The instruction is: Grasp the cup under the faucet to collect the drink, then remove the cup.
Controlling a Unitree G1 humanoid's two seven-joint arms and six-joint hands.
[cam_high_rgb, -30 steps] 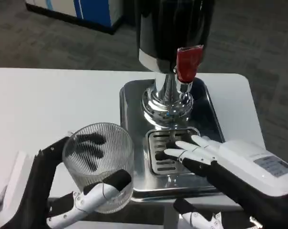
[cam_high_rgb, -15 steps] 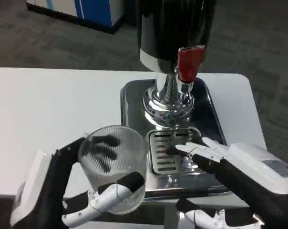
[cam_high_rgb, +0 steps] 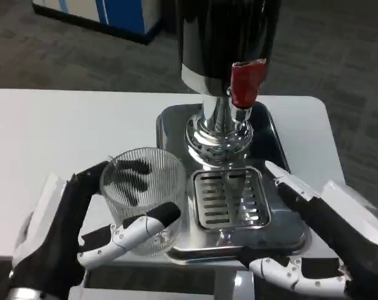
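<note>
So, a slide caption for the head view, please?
Left hand holds ribbed cup beside drip grate.

No legible text, brand, number or sign on anything. The dispenser (cam_high_rgb: pixel 223 56), its red tap (cam_high_rgb: pixel 244 83), the tray (cam_high_rgb: pixel 276 156), the ribbed cup (cam_high_rgb: pixel 145 197) and both hands carry no readable marking (the right hand (cam_high_rgb: pixel 314 212) has none on its white back here).

A clear ribbed glass cup (cam_high_rgb: pixel 144 199) is held upright and empty, left of the slotted drip grate (cam_high_rgb: pixel 229 197), below-left of the red-handled faucet (cam_high_rgb: pixel 244 86).
</note>
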